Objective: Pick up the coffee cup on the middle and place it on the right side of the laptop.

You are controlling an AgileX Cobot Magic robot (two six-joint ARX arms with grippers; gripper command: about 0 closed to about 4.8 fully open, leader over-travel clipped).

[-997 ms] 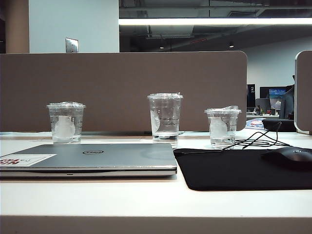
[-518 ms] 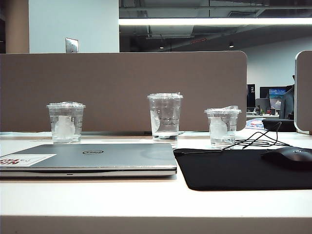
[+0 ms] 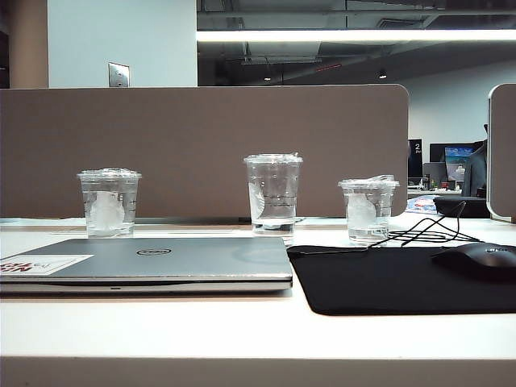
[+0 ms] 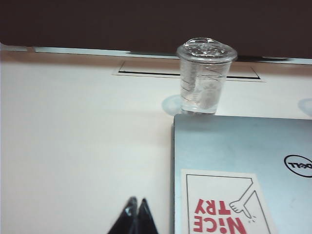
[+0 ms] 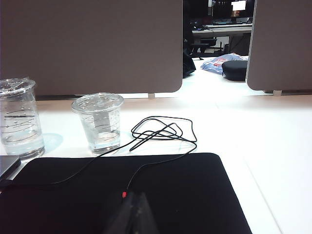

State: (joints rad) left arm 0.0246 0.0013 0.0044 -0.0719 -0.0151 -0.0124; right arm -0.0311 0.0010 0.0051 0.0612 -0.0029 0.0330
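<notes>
The coffee cup [image 3: 273,193], a tall clear lidded cup with ridge lines, stands upright on the white desk behind the laptop's right end; it also shows in the right wrist view [image 5: 18,119]. The closed silver Dell laptop [image 3: 153,263] lies flat at front left, with its red-and-white sticker [image 4: 226,204] at a corner. My left gripper [image 4: 136,201] is shut and empty, low over the bare desk beside the laptop's edge. Over the black mouse mat, my right gripper [image 5: 134,196] is shut and empty. Neither gripper shows in the exterior view.
A shorter lidded cup [image 3: 109,201] stands at the left [image 4: 205,75], another [image 3: 368,210] at the right [image 5: 99,122]. A black mouse mat [image 3: 403,278] carries a black mouse [image 3: 477,260] whose cable [image 5: 163,132] loops behind. A brown partition [image 3: 201,149] walls off the back of the desk.
</notes>
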